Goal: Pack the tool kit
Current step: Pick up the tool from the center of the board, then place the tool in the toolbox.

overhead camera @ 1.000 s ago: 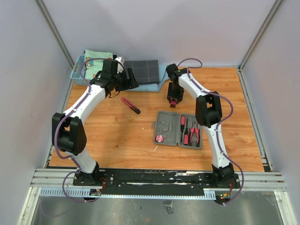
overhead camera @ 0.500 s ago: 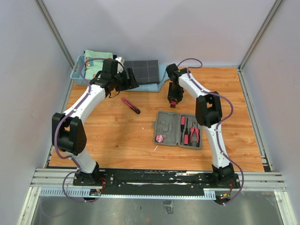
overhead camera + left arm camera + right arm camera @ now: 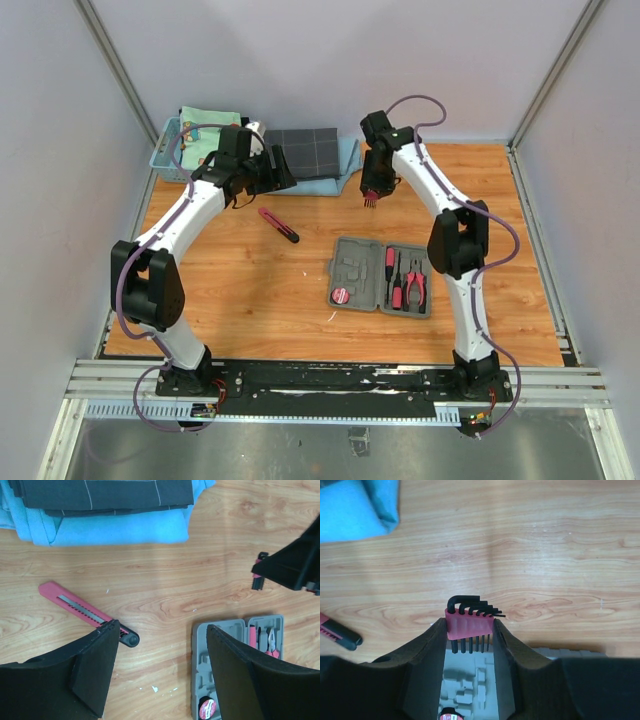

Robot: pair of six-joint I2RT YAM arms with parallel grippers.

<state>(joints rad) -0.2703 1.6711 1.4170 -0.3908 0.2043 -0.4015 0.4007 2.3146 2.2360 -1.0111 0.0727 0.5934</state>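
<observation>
The tool kit case [image 3: 352, 268] lies open on the wooden table, with pink-and-black pliers [image 3: 415, 288] and screwdrivers [image 3: 391, 266] in its right half and a round tape [image 3: 342, 296] in its left. My right gripper [image 3: 371, 193] hangs over the table behind the case, shut on a pink holder of black hex keys [image 3: 470, 622]; the case [image 3: 470, 685] shows below between the fingers. A pink utility knife [image 3: 279, 225] lies to the left of the case. My left gripper [image 3: 161, 627] is open and empty, high above the knife [image 3: 75, 607] and the case [image 3: 230, 630].
A dark grey checked folded cloth [image 3: 305, 150] lies on a light blue cloth [image 3: 318, 183] at the back. A light blue basket [image 3: 172, 152] stands at the back left. Grey walls close in the table on three sides.
My right gripper has risen and moved toward the back of the table with the hex key holder in it. The left arm has not moved.
</observation>
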